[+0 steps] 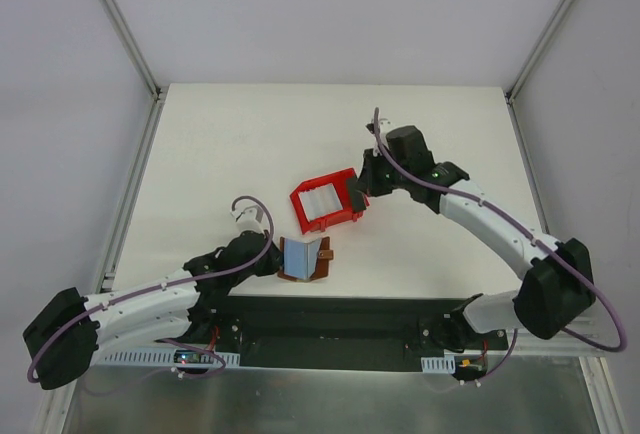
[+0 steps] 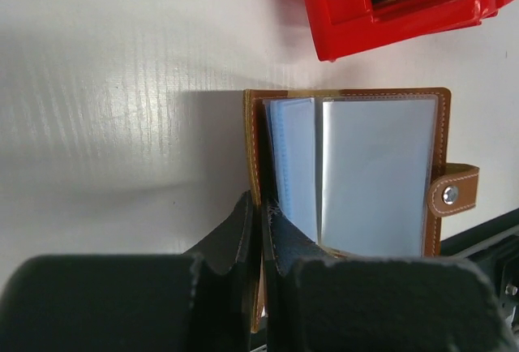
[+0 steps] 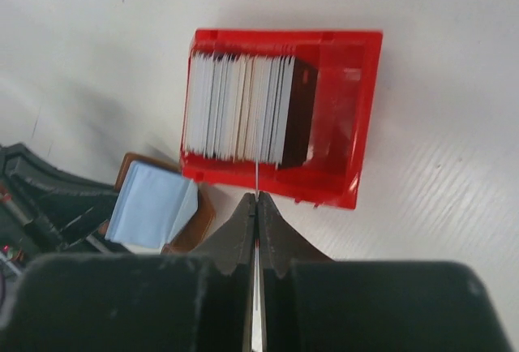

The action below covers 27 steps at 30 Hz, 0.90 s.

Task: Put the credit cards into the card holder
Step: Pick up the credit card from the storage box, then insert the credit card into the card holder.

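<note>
The brown card holder (image 2: 435, 145) lies open near the table's front edge, showing pale blue sleeves (image 2: 373, 173). My left gripper (image 2: 261, 206) is shut on its left cover, which stands between the fingers. In the top view the card holder (image 1: 305, 257) lies just right of the left gripper (image 1: 281, 255). A stack of credit cards (image 3: 239, 109) stands on edge in the red tray (image 3: 365, 125). My right gripper (image 3: 256, 199) is shut on one thin credit card (image 3: 256, 178), seen edge-on, held up well above the tray's right end. The top view shows the right gripper (image 1: 358, 194) at the tray's right side.
The red tray (image 1: 325, 206) sits mid-table, just behind the card holder (image 3: 154, 206). The left arm (image 3: 49, 198) shows at the lower left of the right wrist view. A dark base strip (image 1: 330, 329) runs along the near edge. Metal frame posts (image 1: 140, 154) border the table.
</note>
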### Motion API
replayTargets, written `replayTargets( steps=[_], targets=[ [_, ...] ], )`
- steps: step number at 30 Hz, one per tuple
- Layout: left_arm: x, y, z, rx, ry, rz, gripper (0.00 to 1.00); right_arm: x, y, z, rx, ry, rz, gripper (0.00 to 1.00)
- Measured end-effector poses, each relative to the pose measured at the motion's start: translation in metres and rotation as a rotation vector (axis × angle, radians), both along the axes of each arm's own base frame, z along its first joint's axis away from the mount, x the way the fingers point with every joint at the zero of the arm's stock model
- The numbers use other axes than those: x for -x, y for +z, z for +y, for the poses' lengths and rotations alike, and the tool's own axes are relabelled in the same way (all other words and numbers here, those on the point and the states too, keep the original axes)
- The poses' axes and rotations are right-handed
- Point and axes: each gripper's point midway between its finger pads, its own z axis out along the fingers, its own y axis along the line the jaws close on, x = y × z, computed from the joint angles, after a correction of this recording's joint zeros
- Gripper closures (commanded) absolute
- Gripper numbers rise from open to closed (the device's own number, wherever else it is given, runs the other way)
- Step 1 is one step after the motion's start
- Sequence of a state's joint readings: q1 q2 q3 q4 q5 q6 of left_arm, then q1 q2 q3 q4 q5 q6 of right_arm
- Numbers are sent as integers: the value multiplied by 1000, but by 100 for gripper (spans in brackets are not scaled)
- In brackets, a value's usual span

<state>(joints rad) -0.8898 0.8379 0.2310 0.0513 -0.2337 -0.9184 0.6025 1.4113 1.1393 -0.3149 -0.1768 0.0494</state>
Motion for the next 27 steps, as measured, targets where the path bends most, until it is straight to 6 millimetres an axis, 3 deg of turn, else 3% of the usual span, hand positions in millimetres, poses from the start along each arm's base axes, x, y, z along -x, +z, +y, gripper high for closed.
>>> replayTargets(
  steps=[5,10,18,22,27],
  targets=[
    [4,-5,-4,-17,-27,9,100,40,-7,1,-67,13,46,100],
    [7,-7,-10,-31,-49,19,100,72,-20,16,-92,54,107,99],
    [11,-2,-15,-19,-73,12,100,96,-44,20,-95,48,185,100],
    [13,5,-18,8,-75,-3,100,104,-31,20,-144,40,173,99],
    [18,4,-20,13,-71,12,100,118,1,34,-269,49,128,99]
  ],
)
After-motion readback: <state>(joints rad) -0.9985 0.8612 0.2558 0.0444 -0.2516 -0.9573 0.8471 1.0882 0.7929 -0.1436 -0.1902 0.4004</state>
